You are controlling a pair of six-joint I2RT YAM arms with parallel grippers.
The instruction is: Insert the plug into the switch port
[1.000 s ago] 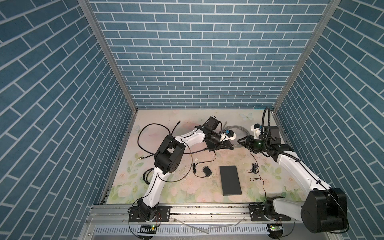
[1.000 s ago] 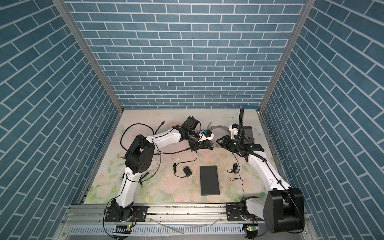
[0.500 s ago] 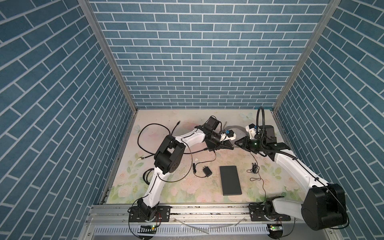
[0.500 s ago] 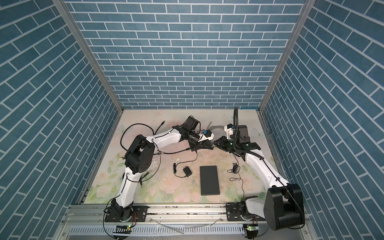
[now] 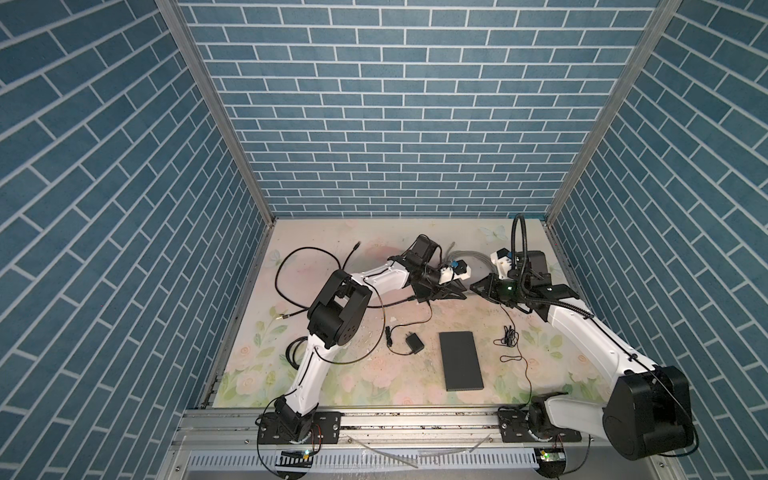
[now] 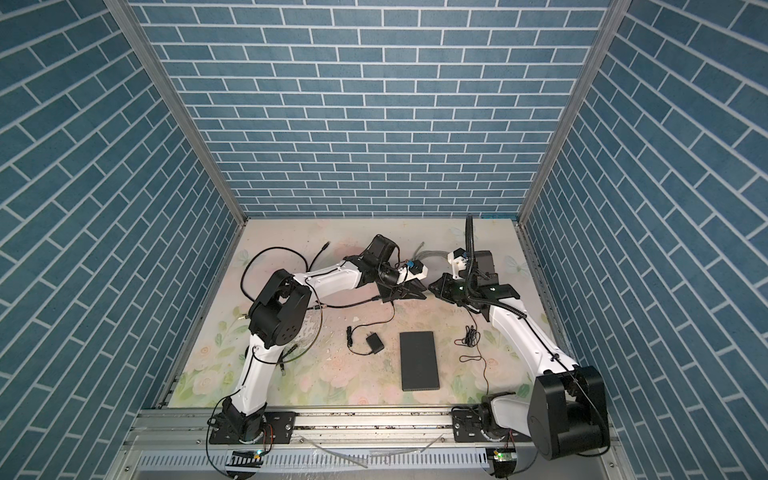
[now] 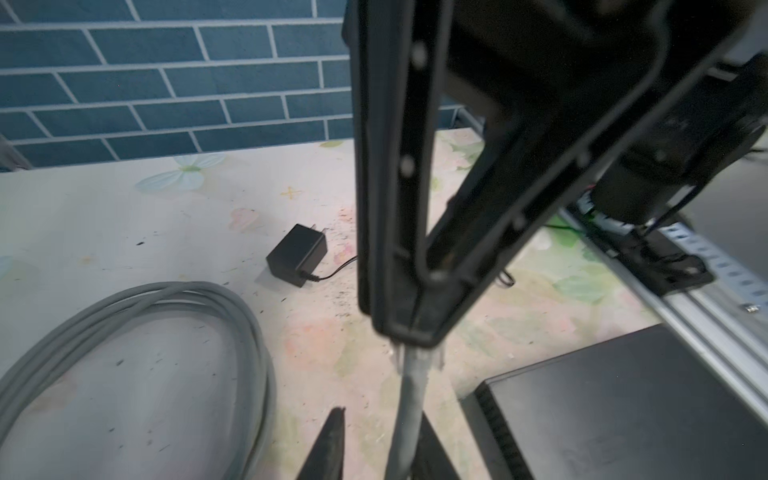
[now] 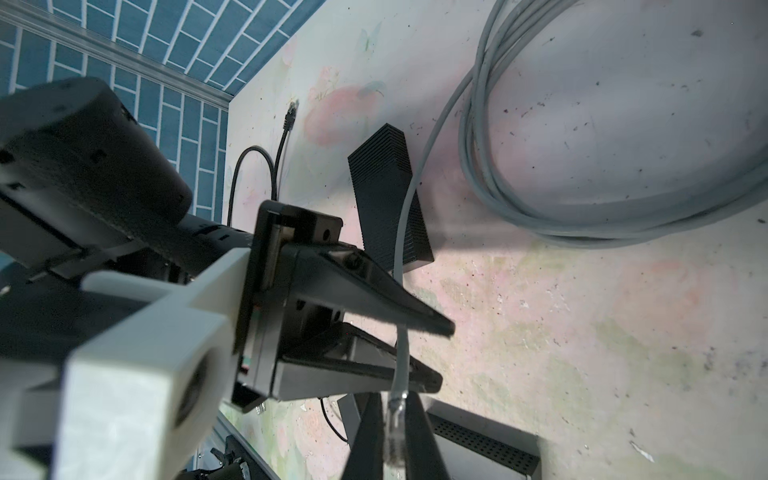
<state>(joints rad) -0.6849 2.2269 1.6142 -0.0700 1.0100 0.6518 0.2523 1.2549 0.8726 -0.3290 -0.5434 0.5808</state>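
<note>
Only the wrist views reveal the plug [image 8: 394,432]: it is pinched in the right end effector [image 7: 409,332], held above the table [image 5: 374,374] and apart from the switch [image 5: 461,359]. The left end effector [image 8: 444,353] stands narrowly parted around the grey cable [image 8: 402,357], a gap too small to see in both top views.

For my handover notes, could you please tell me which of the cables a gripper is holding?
The grey cable: the right gripper pinches its plug end, whereas the looped black cable and thin adapter cord lie loose.
</note>
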